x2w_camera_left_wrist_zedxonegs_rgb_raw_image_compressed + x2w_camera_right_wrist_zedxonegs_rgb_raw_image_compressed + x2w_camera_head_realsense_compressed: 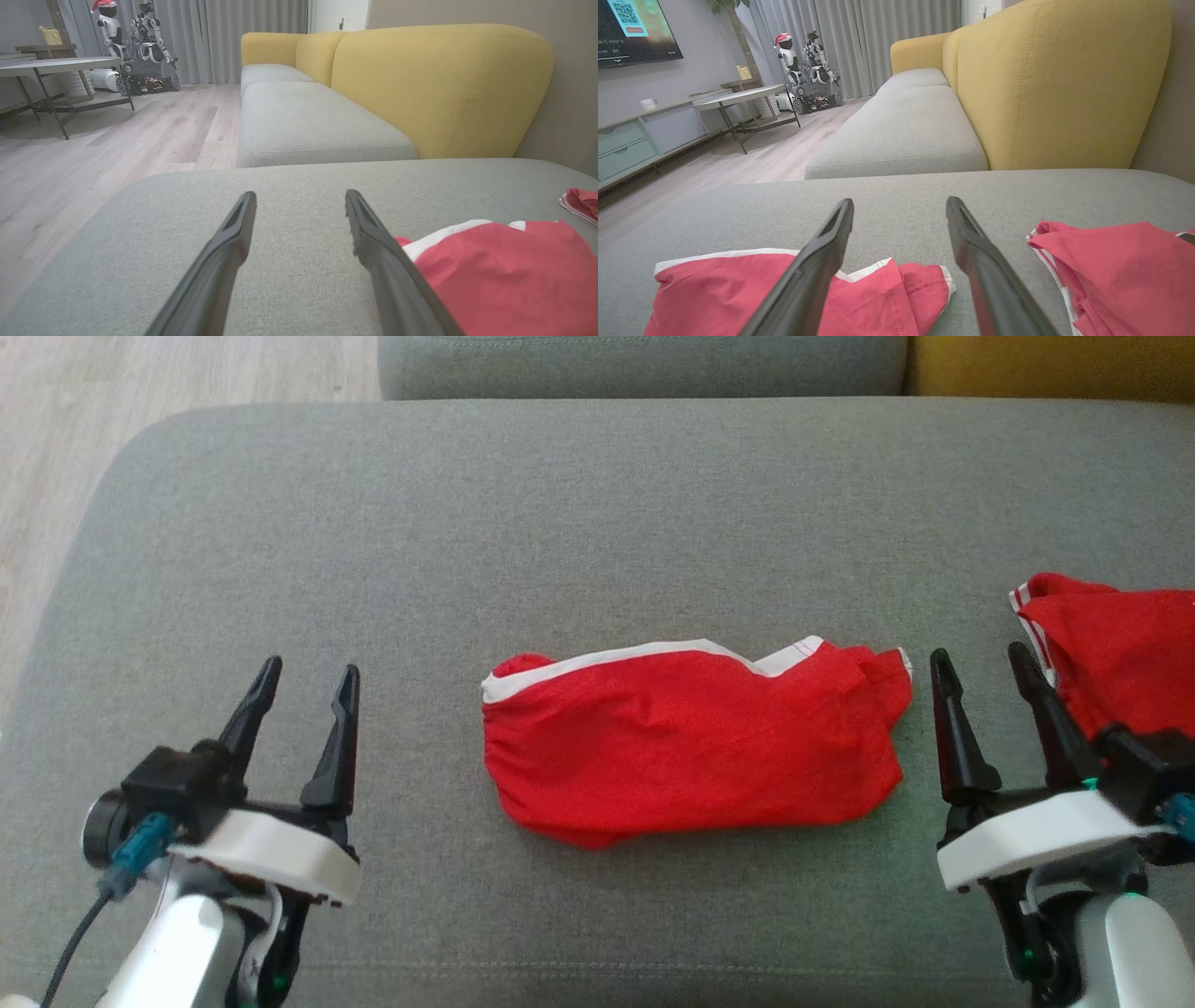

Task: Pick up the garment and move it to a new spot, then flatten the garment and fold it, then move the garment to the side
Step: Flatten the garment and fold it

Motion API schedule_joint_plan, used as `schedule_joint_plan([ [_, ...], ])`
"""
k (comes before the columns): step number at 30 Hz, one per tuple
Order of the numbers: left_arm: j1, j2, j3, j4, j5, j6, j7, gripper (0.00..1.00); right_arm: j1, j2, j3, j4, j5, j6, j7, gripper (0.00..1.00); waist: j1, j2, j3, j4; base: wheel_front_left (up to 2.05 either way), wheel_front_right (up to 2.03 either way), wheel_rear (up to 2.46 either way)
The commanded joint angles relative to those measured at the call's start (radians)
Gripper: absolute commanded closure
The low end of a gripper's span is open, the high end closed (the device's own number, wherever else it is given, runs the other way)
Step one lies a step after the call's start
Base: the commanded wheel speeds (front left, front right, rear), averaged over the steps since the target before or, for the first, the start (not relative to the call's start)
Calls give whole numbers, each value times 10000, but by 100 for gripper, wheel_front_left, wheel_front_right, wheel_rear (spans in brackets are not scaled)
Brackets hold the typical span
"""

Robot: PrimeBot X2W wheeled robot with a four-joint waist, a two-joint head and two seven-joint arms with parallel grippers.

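A red garment [691, 742] with white trim lies folded in the middle of the grey cushion [560, 523]; it also shows at the lower right of the left wrist view [504, 270] and the lower left of the right wrist view [738, 294]. My left gripper [306, 678] is open to the left of it, with a gap of cushion between. My right gripper [978, 661] is open just beyond its right end, nothing between the fingers. In the wrist views both grippers [300, 198] [900, 205] stand open over bare cushion.
A second red garment [1111, 644] lies at the cushion's right edge, behind my right gripper, also at the right of the right wrist view [1120, 266]. A yellow sofa back [439, 84] and more grey cushions lie beyond. Wooden floor [56, 476] is off the left edge.
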State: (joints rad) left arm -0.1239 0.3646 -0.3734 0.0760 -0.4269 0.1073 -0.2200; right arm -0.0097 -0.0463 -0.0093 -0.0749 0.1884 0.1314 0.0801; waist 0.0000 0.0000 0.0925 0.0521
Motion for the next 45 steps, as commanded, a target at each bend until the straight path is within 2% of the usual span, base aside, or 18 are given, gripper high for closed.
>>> schedule_joint_plan([
  [1,-288,304,431,-339,-67,92,45,0,-225,-40,166,-423,-43,-7,44,0,0,0,-24,-6,0,0,0],
  [17,-143,384,353,-553,-138,237,163,0,58,-40,36,-632,103,-7,178,0,0,0,-12,-63,0,0,0],
  [24,-217,395,332,-566,-147,261,151,0,-215,-40,127,-248,131,-7,290,0,0,0,69,10,0,0,0],
  [29,-427,351,272,-587,-134,232,120,0,-1107,-240,603,974,172,-7,653,0,0,0,351,144,0,0,0],
  [33,-686,253,143,-529,-101,128,64,0,-1873,-572,989,2445,325,-7,1003,0,0,0,653,332,0,0,0],
  [34,-809,200,96,-471,-93,81,25,0,-2160,-663,1082,3126,360,-7,1125,0,0,0,770,415,0,0,0],
  [39,-991,124,65,-356,-90,24,-61,0,-2582,-706,1263,4045,474,-7,1221,0,0,0,956,508,0,0,0],
  [40,-1012,112,66,-326,-91,17,-82,0,-2639,-713,1309,4213,515,-7,1243,3,0,0,975,512,0,0,0],
  [41,-1026,102,67,-299,-92,11,-102,0,-2675,-719,1353,4344,558,-7,1250,55,0,0,992,513,0,0,0],
  [42,-1036,96,70,-271,-93,6,-122,0,-2696,-712,1404,4431,640,-7,1240,100,0,0,1004,508,0,0,0],
  [45,-1036,87,81,-198,-99,-4,-170,0,-2659,-759,1454,4414,672,-7,1054,100,0,0,995,476,0,0,0],
])
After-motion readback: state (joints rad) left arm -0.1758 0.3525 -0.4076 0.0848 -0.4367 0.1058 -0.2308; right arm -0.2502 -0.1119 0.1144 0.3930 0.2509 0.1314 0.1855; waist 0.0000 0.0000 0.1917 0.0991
